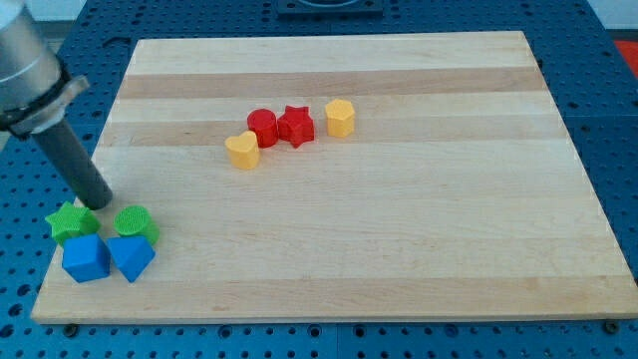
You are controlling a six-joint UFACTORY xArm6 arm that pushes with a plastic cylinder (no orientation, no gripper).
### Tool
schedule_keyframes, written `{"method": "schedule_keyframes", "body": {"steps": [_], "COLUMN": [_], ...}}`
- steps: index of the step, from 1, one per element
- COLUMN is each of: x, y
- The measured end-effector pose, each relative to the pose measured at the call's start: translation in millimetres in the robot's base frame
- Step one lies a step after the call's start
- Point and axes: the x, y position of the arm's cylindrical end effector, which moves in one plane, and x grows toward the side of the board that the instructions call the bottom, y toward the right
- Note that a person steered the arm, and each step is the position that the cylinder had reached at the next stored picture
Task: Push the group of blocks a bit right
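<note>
The rod's upper part is cut off by the frame's upper left edge. Part of the green star block is covered by the blue cube. The green cylinder is partly overlapped by the blue block, shape not resolved. Board bottom corners approx. at frame edge.

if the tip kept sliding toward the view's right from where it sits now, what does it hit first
Probably the green cylinder. My tip sits just right of and above the green star, with the cylinder a short way to its right and slightly lower, so it may only clip its upper edge.
</note>
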Motion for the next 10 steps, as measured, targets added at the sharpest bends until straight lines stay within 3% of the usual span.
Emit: {"method": "schedule_keyframes", "body": {"steps": [1, 4, 6, 10], "x": [-5, 14, 74, 86], "y": [-24, -24, -24, 1]}}
